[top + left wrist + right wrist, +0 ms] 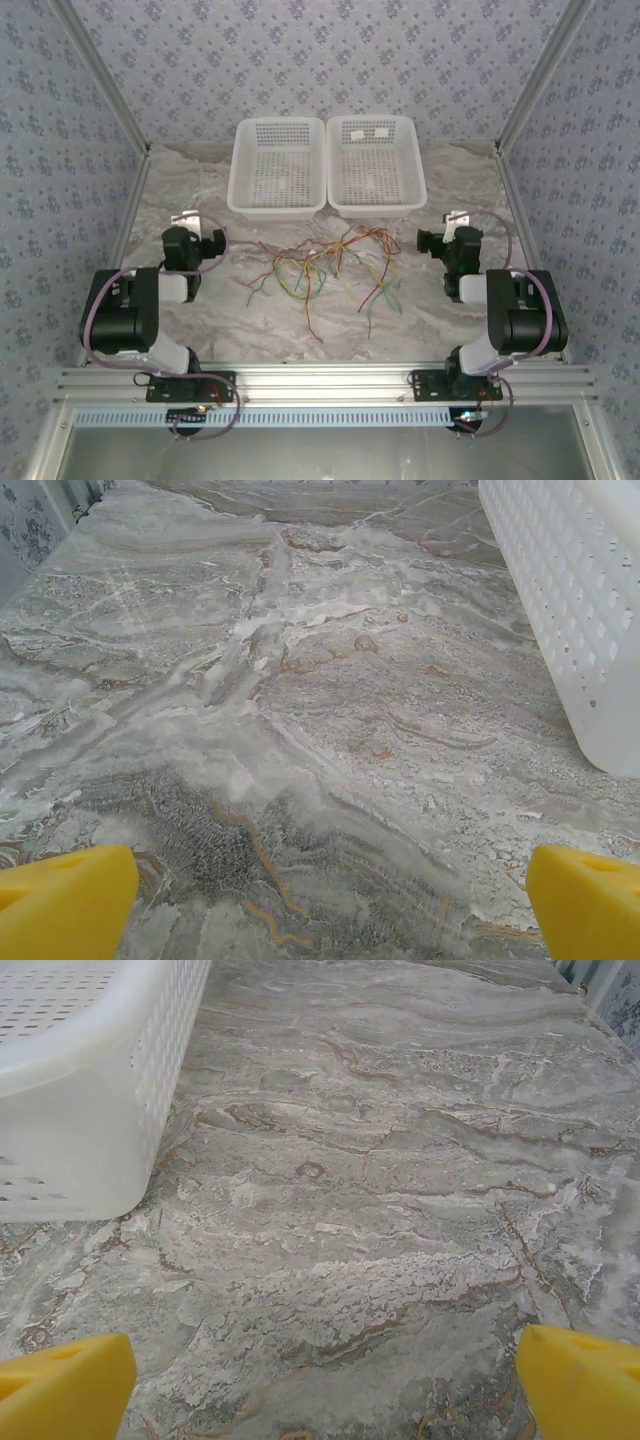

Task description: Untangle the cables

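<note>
From where I stand, none of the untangling has begun. The cables [325,268] lie in one loose snarl on the marbled bench [200,320], about midway between the two arms and just in front of the two white baskets [277,205] set side by side at the far edge. Red, green, yellow and orange strands cross one another in the middle of the heap, and a few loose ends straggle toward the near side, a red one and a green one reaching lowest. I cannot make out which strand passes over which. The left gripper [325,910] hangs off to the left of the heap and the right gripper [325,1390] off to the right. Each is well apart from the wires, with its yellow fingertips [65,900] spread wide and nothing between them but bare bench. So I'd judge this to be the opening step, the reach in. The next move, as I see it, calls for one arm to swing inward and come down on a free end at the fringe rather than on the knotted middle. It would pinch a single thin wire against the bench while the other arm pins or lifts the rest. That way the strand can be drawn out without dragging the whole bunch along.
</note>
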Available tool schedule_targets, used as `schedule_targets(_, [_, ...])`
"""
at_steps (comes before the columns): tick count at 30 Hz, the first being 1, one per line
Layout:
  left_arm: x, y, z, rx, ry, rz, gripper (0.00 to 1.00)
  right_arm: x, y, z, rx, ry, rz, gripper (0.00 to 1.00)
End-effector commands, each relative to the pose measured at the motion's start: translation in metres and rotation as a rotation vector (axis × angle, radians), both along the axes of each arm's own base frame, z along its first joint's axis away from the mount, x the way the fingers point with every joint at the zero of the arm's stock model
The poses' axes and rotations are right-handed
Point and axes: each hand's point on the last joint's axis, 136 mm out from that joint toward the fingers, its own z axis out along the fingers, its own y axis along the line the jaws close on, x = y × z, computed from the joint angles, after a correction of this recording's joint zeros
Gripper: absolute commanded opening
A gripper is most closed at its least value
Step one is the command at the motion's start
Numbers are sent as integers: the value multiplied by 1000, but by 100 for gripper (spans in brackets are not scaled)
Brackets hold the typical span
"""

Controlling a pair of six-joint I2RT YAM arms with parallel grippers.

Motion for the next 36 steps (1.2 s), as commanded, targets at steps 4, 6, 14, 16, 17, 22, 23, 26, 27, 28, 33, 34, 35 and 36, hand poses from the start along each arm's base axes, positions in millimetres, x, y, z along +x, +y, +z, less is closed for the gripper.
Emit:
schedule_targets(4, [6, -1, 10, -4, -26, -12, 99, 5, -1, 6, 16, -18, -4, 100])
schedule_targets(6, [6, -1, 10, -4, -27, -12, 99, 5, -1, 6, 15, -17, -4, 100])
schedule_targets(14, [6, 0, 10, -5, -29, -12, 99, 4, -1, 7, 11, -21, -6, 100])
schedule_targets(16, [5, 0, 19, 12, -28, 0, 99, 5, -3, 18, -23, -28, -45, 100])
schedule_targets(17, [4, 1, 28, 26, -24, 18, 99, 6, -6, 27, -34, 0, -72, 100])
schedule_targets(22, [-21, 8, 99, 13, -48, 186, 98, -13, -37, 71, 141, 104, -368, 100])
schedule_targets(23, [-27, 4, 112, -32, -46, 192, 95, -16, -28, 77, 221, 119, -320, 100])
schedule_targets(26, [-47, -33, 138, -120, -20, 99, 89, -30, 17, 92, 372, 160, -134, 99])
schedule_targets(27, [-55, -52, 144, -138, -6, 53, 88, -36, 37, 98, 389, 165, -54, 94])
schedule_targets(28, [-62, -69, 147, -152, 7, 3, 86, -42, 54, 102, 387, 170, 1, 92])
schedule_targets(33, [-95, -154, 126, -225, 153, -204, 82, -73, 150, 90, 470, 312, 276, 83])
schedule_targets(34, [-98, -166, 120, -225, 179, -230, 80, -76, 161, 85, 482, 344, 302, 81])
schedule_targets(35, [-102, -181, 114, -213, 203, -264, 78, -80, 174, 80, 500, 376, 341, 80])
schedule_targets(36, [-105, -195, 108, -190, 221, -298, 78, -83, 181, 72, 506, 408, 360, 79])
